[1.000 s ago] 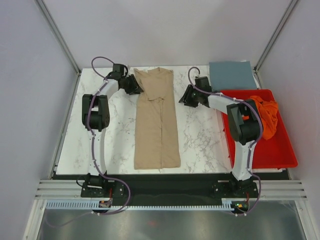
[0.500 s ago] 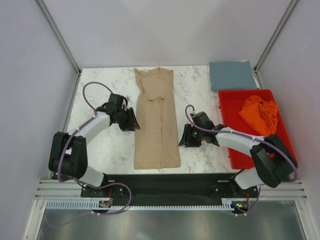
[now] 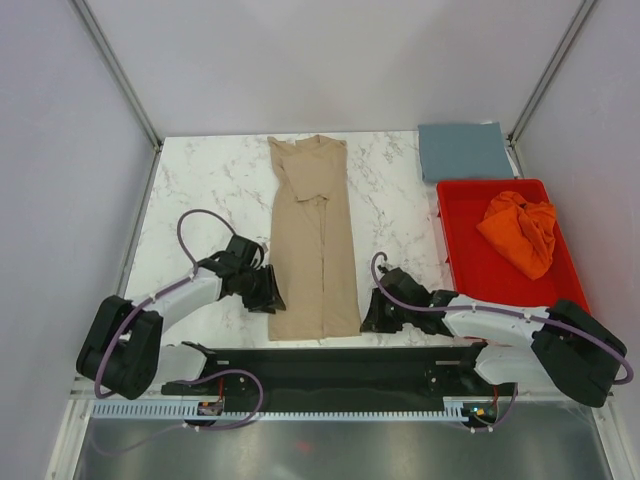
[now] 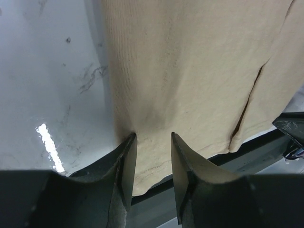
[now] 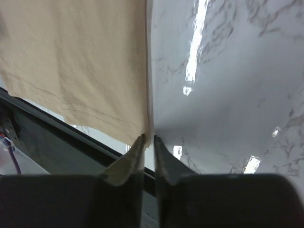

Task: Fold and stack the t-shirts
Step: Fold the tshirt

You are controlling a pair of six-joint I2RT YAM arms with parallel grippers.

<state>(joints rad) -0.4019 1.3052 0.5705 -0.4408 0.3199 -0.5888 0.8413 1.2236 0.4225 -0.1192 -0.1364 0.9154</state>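
Tan t-shirt [image 3: 315, 240] is laid on marble table [image 3: 200, 190], enclosed by grey walls [image 3: 300, 60]; left gripper [image 4: 152, 137] is held open astride its hem, right gripper [image 5: 148, 137] is pinched on its edge.

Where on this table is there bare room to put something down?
Bare marble lies between the table's left edge and the tan t-shirt, and between that shirt and the red tray. Crowded: the near edge, where the left gripper and right gripper flank the hem, and the far right corner with the blue-grey t-shirt.
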